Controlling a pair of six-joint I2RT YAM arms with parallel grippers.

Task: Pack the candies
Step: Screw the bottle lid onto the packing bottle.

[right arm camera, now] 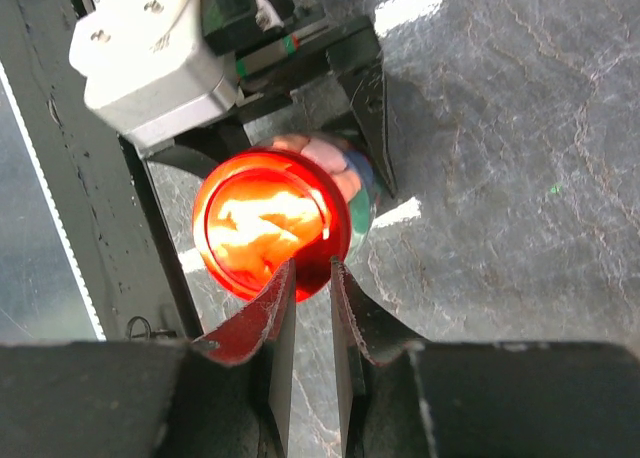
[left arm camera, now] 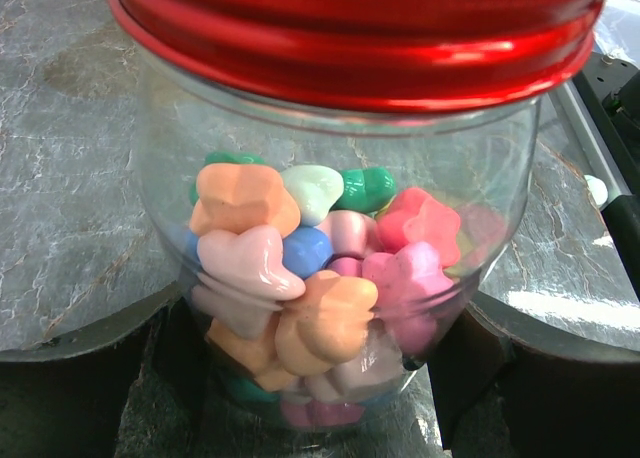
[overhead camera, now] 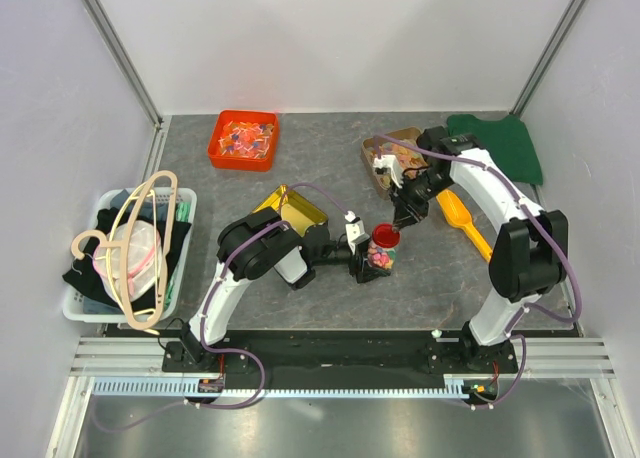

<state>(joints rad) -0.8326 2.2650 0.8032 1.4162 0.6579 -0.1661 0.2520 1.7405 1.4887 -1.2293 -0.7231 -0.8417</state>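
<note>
Item under inspection: a clear, round-bellied glass jar (left arm camera: 500,178) standing upright on the grey stone-patterned counter (overhead camera: 330,163), near the middle, between the two arms.

Contents: the candies (left arm camera: 320,278), chunky pebble-sized sweets in orange, pink, green, blue and white, lie piled in the lower half of the jar. A shiny red metal screw lid (left arm camera: 360,38) sits on the jar's mouth.

Left claw (overhead camera: 378,264): set wide around the lower body of the jar and holding it. In the left wrist view its dark fingers (left arm camera: 80,388) press against the glass on either side.

Right claw (right arm camera: 310,278): poised over the jar from the far right, fingers drawn narrow with only a thin slot between them. In the right wrist view the near rim of the red lid shows in that slot. Whether the fingers actually pinch the lid or merely stand over it cannot be told.

Other items on the counter:
- An orange-red plastic tray (overhead camera: 243,165) of wrapped sweets, far left of centre.
- A brown tray (overhead camera: 370,168) of flat orange-yellow gummies, far side, just beside the right arm's wrist.
- A gold-yellow square tin (overhead camera: 300,213), just behind the left arm.
- An orange-yellow plastic scoop (overhead camera: 462,218), lying under the right arm.
- A dark green cloth (overhead camera: 500,146), far right corner.
- A white slatted basket (overhead camera: 182,194) at the left edge, holding dark clothing, with pale wooden hangers (overhead camera: 150,238) resting on top.
</note>
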